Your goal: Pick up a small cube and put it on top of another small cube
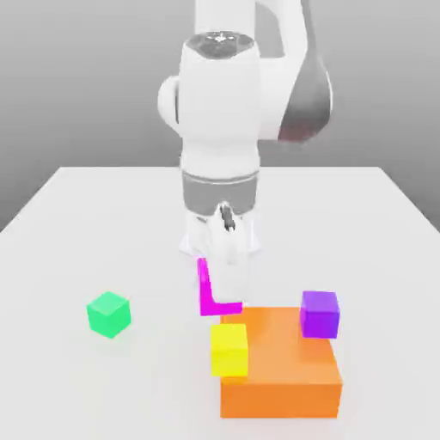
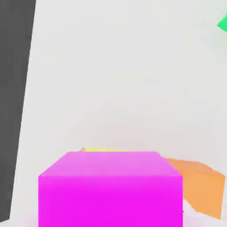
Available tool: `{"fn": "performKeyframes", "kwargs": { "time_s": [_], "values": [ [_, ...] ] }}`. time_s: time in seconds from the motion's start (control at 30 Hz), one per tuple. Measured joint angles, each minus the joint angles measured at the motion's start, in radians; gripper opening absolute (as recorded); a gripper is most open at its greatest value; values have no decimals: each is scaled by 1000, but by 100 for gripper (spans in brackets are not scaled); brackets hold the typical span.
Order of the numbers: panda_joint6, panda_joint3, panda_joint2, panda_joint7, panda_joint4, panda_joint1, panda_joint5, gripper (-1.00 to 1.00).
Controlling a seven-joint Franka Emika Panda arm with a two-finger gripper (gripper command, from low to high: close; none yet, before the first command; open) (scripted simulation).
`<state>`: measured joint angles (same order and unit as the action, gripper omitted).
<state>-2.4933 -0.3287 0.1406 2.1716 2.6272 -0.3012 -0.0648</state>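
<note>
A: Jaws clenched on the small magenta-pink cube (image 1: 209, 294), gripper (image 1: 225, 258) pointing down from the white Panda arm (image 1: 219, 112) at centre frame in the exterior view.

B: Held clear of the table?

A: Lifted off the white table (image 1: 77, 223), yes. Seen in the exterior view as a magenta sliver just below the white fingers (image 1: 245, 245), slightly above and to the upper left of the orange block (image 1: 279, 369). In the hand view, filling the lower middle of the frame (image 2: 111, 188), top face and near face both plain.

B: And the rest of the table?

A: Large orange block at lower right of centre in the exterior view. Yellow cube (image 1: 229, 349) against the block's left front edge; whether resting on it or just beside it, cannot tell. Purple cube (image 1: 320, 313) at the block's upper right corner, apparently sitting on top. Green cube (image 1: 108, 313) alone at left of frame, well apart from the others.

B: Anything of those from the hand camera?

A: Orange block (image 2: 201, 186) peeking out to the right of the held cube, a thin yellow strip (image 2: 104, 150) just behind its top edge, a green corner (image 2: 223, 24) at upper right. Dark band (image 2: 15, 88) down the left edge beyond the table.
</note>
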Motion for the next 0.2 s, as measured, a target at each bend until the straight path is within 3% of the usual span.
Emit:
{"fn": "performKeyframes", "kwargs": {
  "time_s": [0.07, 0.1, 0.2],
  "values": [
    [-66, -4, -57, 17, 10, -3, 25, -100],
    [-100, -6, -86, 25, 17, -4, 36, 100],
    [-100, -6, -86, 25, 17, -4, 36, 100]
  ]
}}
